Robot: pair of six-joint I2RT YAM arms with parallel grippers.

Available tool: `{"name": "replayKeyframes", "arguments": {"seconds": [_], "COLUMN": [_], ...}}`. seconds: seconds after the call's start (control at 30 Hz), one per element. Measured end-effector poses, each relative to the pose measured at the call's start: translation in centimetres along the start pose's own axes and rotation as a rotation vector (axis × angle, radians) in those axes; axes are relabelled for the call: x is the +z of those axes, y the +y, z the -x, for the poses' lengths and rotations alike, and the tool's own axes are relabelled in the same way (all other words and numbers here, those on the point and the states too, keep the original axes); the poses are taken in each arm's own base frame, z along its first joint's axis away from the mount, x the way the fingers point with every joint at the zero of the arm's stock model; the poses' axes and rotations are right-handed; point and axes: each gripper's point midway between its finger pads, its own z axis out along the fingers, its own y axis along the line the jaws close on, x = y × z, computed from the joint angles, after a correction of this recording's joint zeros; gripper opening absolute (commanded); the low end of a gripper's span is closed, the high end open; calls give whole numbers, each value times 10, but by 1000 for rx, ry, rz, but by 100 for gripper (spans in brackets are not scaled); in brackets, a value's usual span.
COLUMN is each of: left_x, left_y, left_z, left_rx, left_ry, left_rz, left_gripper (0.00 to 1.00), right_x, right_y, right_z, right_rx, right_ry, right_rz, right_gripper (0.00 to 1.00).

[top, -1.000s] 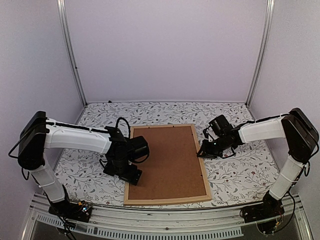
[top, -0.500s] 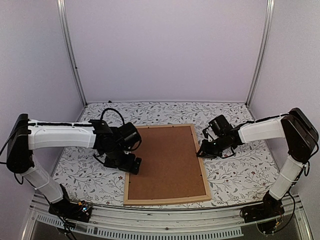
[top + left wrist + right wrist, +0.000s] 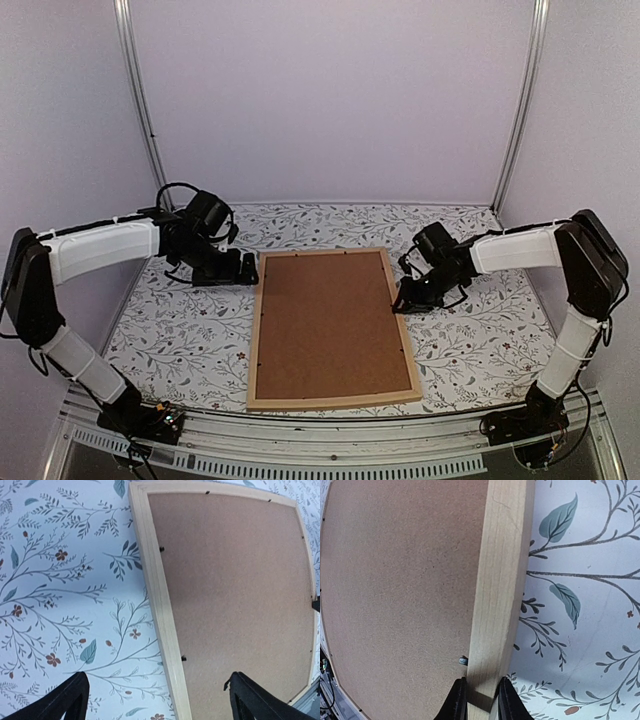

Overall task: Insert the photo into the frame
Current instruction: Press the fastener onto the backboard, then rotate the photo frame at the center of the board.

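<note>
One-sided grip, watch it: your right jaws pinch right bar of frame [image 3: 335,400], flat on surface [image 3: 480,350]; lift could twist it, spill backing board [image 3: 330,320]. Left jaws spread beside frame's far-left corner. Photo unseen.

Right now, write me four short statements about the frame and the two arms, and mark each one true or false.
1. The frame lies flat on the table. True.
2. The left end effector grips the frame's left bar. False: it hovers open near the frame's far left corner and holds nothing.
3. The right end effector is shut on the frame's right bar. True.
4. The brown backing board lies on the table beside the frame. False: it sits inside the frame's wooden bars, facing up.
</note>
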Motion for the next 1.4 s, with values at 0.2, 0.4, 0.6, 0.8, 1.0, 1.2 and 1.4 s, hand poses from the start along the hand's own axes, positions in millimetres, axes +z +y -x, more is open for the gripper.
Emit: {"name": "replayKeyframes", "arguments": {"seconds": [0.2,0.4,0.6,0.8,1.0,1.2,1.4], "left_x": [19,48,85,107,125,143,161], "left_y": [-7,-7,3,-2,-18,-32,-44], "left_z": [43,86,106,120,127,135,125], "left_rx": [46,105,176,235,299,371,435], "left_ry": [-36,-71,-52,-41,-26,-21,15], "left_rz": [-51,-68,-57,-111,-187,-223,-223], "left_gripper": [100,100,100,100,97,87,81], "right_x": [-1,-4,-10,-14,-21,-41,-59], "right_y": [-8,-21,-33,-45,-55,-61,-55], "right_z": [9,25,30,35,43,60,68], "right_rx": [-57,-128,-218,-303,-307,-248,-233], "right_ry": [45,76,116,144,132,63,-5], "right_rz": [-4,-21,-19,-12,-6,5,11], "right_gripper": [6,8,16,43,57,57,56]}}
